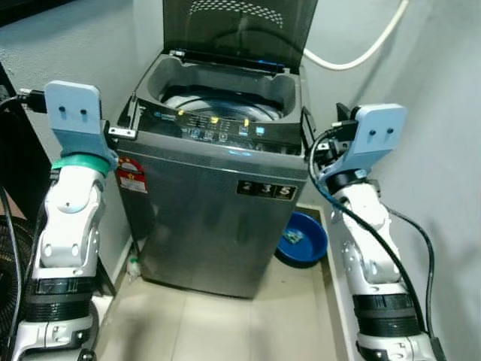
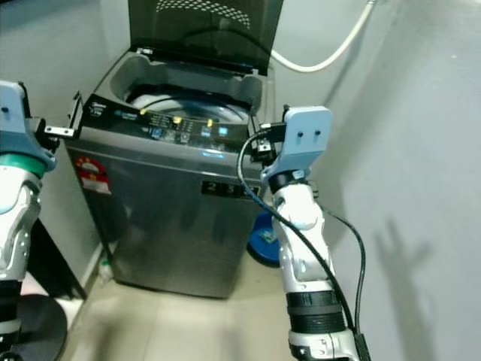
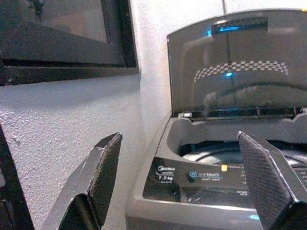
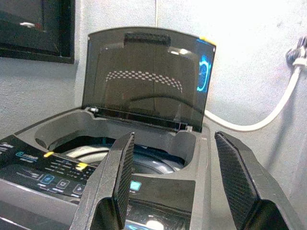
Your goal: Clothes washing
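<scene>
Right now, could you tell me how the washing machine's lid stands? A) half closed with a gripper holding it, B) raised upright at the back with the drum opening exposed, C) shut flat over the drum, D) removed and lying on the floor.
B: the dark lid stands raised behind the washing machine, leaving the drum opening exposed, and both the left gripper and right gripper hover open near the front.

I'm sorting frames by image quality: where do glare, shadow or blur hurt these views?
Right wrist view: the wall at the upper right is blown out white, and the open lid carries reflections. Left wrist view: grainy and soft, with blue light glinting on the lid. Right eye view: the right arm casts a shadow on the wall. Left eye view: the washing machine is fairly evenly lit.
</scene>
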Motion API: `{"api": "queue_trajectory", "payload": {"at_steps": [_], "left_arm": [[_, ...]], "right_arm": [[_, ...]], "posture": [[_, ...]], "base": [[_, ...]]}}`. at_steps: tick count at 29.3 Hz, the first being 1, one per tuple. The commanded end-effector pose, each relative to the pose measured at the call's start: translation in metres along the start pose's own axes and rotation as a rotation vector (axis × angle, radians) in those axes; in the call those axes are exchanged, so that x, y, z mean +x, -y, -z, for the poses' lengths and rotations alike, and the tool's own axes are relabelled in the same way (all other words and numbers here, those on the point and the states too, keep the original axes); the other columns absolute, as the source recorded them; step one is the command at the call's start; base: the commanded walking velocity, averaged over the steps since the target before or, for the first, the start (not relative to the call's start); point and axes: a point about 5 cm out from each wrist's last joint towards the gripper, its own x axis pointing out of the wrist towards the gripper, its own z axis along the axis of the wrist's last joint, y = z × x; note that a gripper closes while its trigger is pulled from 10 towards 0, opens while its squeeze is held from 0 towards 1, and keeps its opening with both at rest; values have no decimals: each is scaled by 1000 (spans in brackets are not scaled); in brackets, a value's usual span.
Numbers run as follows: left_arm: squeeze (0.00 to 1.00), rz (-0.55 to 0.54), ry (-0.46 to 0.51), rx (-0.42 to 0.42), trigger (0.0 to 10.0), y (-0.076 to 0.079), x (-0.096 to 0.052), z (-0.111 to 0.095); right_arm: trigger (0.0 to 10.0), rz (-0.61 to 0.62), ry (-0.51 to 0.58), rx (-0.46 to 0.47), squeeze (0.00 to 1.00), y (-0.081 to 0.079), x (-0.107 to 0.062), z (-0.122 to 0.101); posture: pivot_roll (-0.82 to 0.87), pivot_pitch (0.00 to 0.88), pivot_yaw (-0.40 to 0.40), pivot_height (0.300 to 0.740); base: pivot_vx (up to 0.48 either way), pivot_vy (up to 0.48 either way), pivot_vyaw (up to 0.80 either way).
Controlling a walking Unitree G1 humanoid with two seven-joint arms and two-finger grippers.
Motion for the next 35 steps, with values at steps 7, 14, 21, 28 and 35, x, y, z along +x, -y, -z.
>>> {"api": "queue_trajectory", "payload": {"at_steps": [7,14,21,28,35], "left_arm": [[0,32,-58,-11,10000,8,-3,11],[0,177,-262,-58,10000,38,-35,52],[0,245,-419,-29,10000,53,-74,83],[0,322,-425,26,10000,65,-90,86],[0,293,-477,7,10000,62,-98,94]], "right_arm": [[10000,-28,-30,-22,0,-3,-2,5],[10000,-66,-158,-103,0,-4,-19,42],[10000,20,-314,-105,0,14,-47,79],[10000,71,-351,-150,0,27,-62,95],[10000,86,-377,-173,0,28,-73,104]], "posture": [[63,11,-57,740],[68,17,-57,740],[67,20,-57,740],[67,18,-50,740],[67,18,-50,740]], "base": [[0,0,0],[0,0,0],[0,0,0],[0,0,444],[0,0,750]]}}
